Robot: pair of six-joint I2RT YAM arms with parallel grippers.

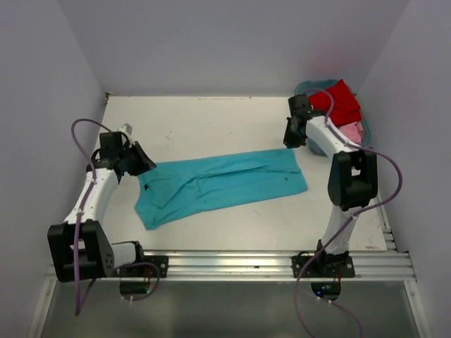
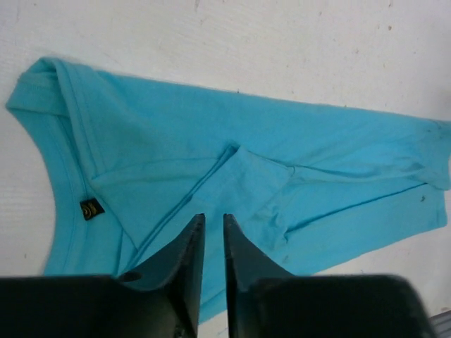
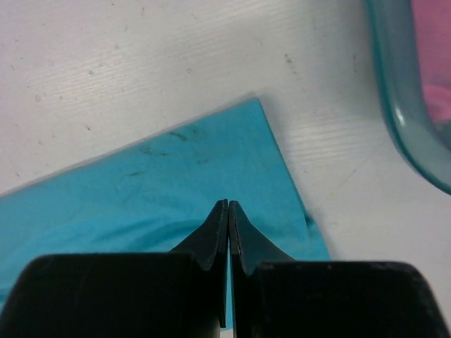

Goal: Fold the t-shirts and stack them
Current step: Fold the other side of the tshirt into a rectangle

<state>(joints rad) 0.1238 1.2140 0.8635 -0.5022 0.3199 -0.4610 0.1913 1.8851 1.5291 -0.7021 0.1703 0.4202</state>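
The turquoise t-shirt (image 1: 225,184) lies flat on the white table, folded lengthwise into a long strip, collar end at the left. My left gripper (image 1: 144,163) hovers over that collar end; in the left wrist view (image 2: 213,217) its jaws stand a narrow gap apart, holding nothing, above the shirt (image 2: 232,141). My right gripper (image 1: 292,137) is shut and empty above the shirt's far right corner (image 3: 176,183), fingertips together in the right wrist view (image 3: 228,203). The red t-shirt (image 1: 340,102) and the pale pink t-shirt (image 1: 352,131) sit in the tub at the back right.
The teal plastic tub (image 1: 306,88) stands at the back right corner; its rim (image 3: 394,105) shows beside the right gripper with pink cloth (image 3: 433,56) inside. Grey walls close in left, back and right. A metal rail (image 1: 232,262) runs along the near edge.
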